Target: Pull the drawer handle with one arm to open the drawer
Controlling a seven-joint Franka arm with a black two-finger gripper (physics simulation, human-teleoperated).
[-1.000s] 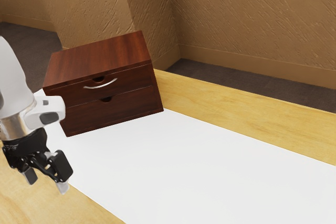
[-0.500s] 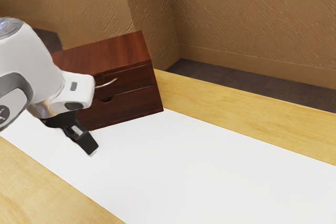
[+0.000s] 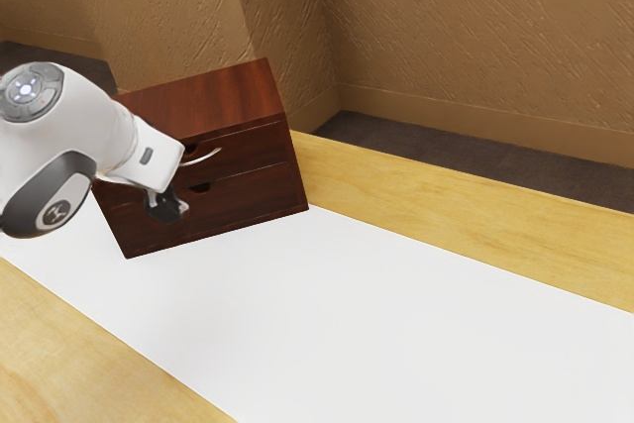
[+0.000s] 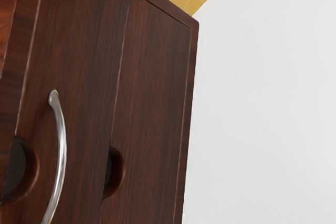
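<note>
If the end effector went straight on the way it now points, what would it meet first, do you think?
The end effector would most likely meet the lower drawer front of the wooden cabinet, below the silver handle, though depth is unclear.

Room: tan rough-plaster walls (image 3: 475, 27), one angled section jutting out at the corner (image 3: 282, 17). A plain tan baseboard strip (image 3: 495, 118) runs along the bottom of the wall. Dark grey-brown carpet floor (image 3: 485, 154) behind the table. Light wooden tabletop (image 3: 466, 210), grain visible, with a flat white rectangular mat (image 3: 357, 324) laid diagonally across it, wood exposed on both long sides. Lighting is even and soft.
</note>
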